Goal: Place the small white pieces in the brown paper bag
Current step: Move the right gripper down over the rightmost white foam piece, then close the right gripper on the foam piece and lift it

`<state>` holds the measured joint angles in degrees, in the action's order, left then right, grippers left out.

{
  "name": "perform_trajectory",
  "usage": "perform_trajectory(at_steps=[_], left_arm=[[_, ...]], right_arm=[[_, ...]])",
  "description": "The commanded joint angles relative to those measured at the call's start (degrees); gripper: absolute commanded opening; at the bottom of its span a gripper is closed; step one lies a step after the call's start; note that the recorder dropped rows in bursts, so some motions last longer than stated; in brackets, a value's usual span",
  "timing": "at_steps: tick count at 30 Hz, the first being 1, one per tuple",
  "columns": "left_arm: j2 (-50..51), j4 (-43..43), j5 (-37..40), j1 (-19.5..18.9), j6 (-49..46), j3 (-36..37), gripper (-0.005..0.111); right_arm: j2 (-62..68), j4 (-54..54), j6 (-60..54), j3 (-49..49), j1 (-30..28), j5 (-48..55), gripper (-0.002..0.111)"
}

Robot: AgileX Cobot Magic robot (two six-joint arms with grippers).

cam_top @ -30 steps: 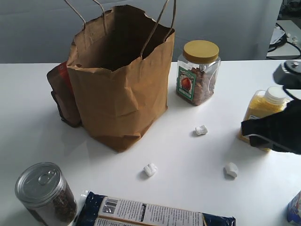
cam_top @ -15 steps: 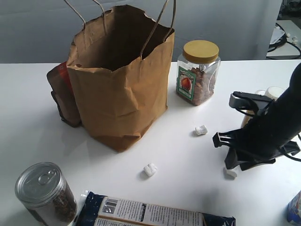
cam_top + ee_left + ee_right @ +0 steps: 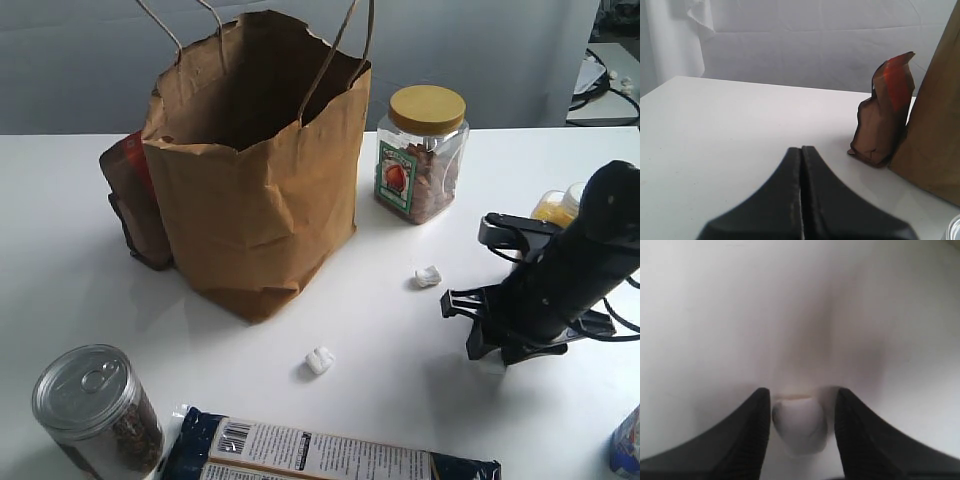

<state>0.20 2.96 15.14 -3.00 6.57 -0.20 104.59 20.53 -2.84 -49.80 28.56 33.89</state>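
Right wrist view: right gripper (image 3: pixel 801 392) jaws part-open, astride one white piece (image 3: pixel 800 424). The piece is lumpy, rounded and foam-like, resting on the white table (image 3: pixel 715 315) w/ thin gaps either side, not clamped. In the exterior view that piece is hidden under the gripper, tips down, toward the table's right side.

A second piece (image 3: pixel 428 276) lies bare btw the yellow-lid jar (image 3: pixel 422 150) and the gripper. A third piece (image 3: pixel 320 360) lies in front of the brown paper bag (image 3: pixel 255 200). Bag is upright, crumpled, mouth open, well left of the gripper.

Room: open tabletop btw gripper and bag. Yellow bottle (image 3: pixel 555 207) just behind the arm; can (image 3: pixel 95 405) & dark blue packet (image 3: pixel 320 455) along the front edge.

Left gripper (image 3: pixel 801 148): jaws pressed together, holding nothing, near the red-brown pouch (image 3: pixel 882 120) beside the bag.

Vs 0.5 s ago: right gripper has dropped and shifted left; the piece then showing at its foot is now covered. Bag and other pieces unmoved.
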Motion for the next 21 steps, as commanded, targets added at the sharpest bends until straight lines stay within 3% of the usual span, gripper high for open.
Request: perform_trajectory(at_steps=[1, 4, 9, 13, 21], left_arm=[[-0.2, -0.4, -0.3, 0.4, 0.3, 0.2, 0.000], [-0.2, -0.4, -0.3, 0.4, 0.3, 0.2, 0.000], [-0.2, -0.4, -0.3, 0.4, 0.3, 0.2, 0.000], [-0.2, -0.4, -0.3, 0.4, 0.3, 0.2, 0.000], [-0.2, -0.4, -0.3, 0.4, 0.3, 0.2, 0.000]], right_arm=[[1.1, -1.0, 0.5, -0.3, 0.2, -1.1, 0.040], [1.9, -2.5, 1.8, -0.3, 0.2, -0.4, 0.034], [2.0, -4.3, 3.3, -0.3, 0.2, 0.2, 0.011], [1.8, -4.3, 3.3, -0.3, 0.2, 1.7, 0.001], [-4.2, -4.3, 1.7, -0.3, 0.2, 6.8, 0.000]])
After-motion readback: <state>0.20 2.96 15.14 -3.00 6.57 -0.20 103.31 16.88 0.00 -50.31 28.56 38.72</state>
